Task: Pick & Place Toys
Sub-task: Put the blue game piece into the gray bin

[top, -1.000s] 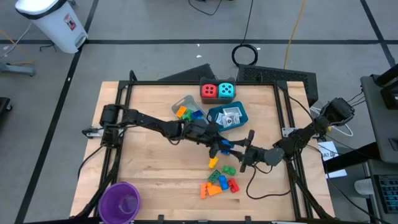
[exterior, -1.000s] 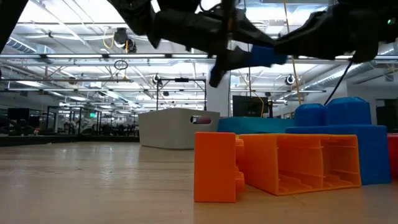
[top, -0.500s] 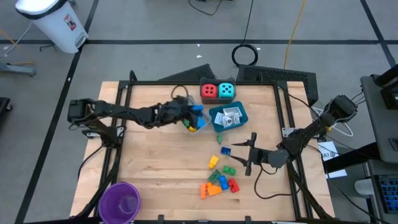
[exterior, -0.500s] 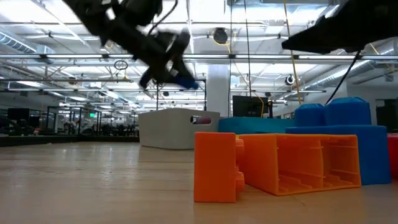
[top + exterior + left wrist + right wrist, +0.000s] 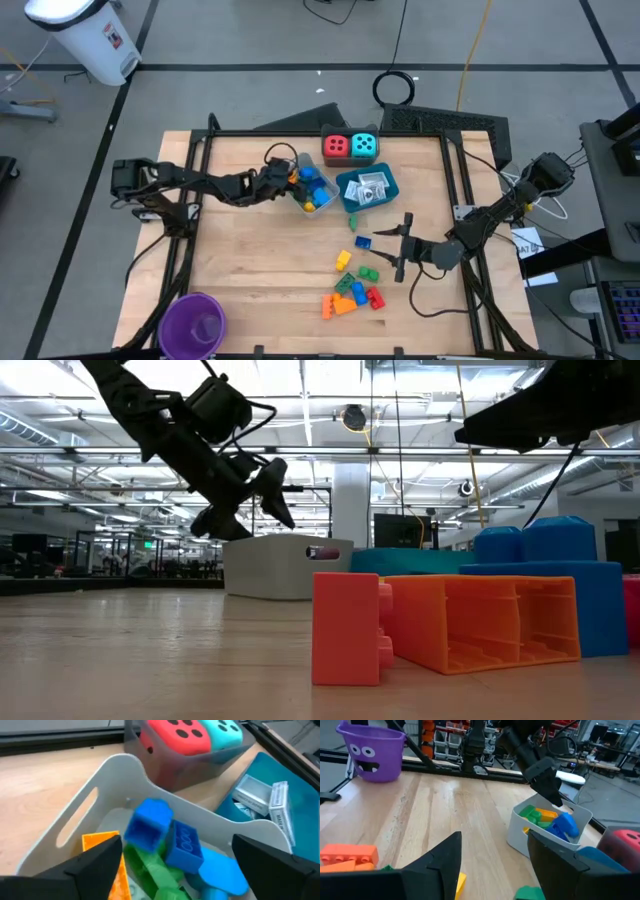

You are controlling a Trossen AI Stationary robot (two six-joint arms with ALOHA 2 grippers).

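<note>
Blue brick (image 5: 148, 821) sits on top of the heap in the grey tray (image 5: 105, 782), tilted against its neighbours — the drop-off step looks to be right at its end. The left gripper (image 5: 283, 168) hovers just over that tray with its fingers (image 5: 92, 865) spread wide and nothing between them, and in the left wrist view the tray holds blue, green and orange bricks.

Over on the other side, the right gripper (image 5: 402, 243) hangs low above the worktop (image 5: 250, 260), fingers (image 5: 437, 862) apart and empty, pointing at the loose toys. A small blue brick (image 5: 363, 241) lies just beside it, and a scatter of yellow, green, orange and red bricks (image 5: 352, 290) waits nearer the front edge. The red die (image 5: 336, 146) and the cyan die (image 5: 365, 145) sit together in their clear tray, and the white packets (image 5: 370, 189) are in the blue tray (image 5: 352, 183).

Next move, by my reading: the right arm is best placed to take the small blue brick — it needs to come down with one finger on each side, close, and carry it towards the grey tray. The left arm should clear off upward first, so the two do not meet over the trays. The purple cup (image 5: 192, 322) stands at the front left corner, well apart from the action.
</note>
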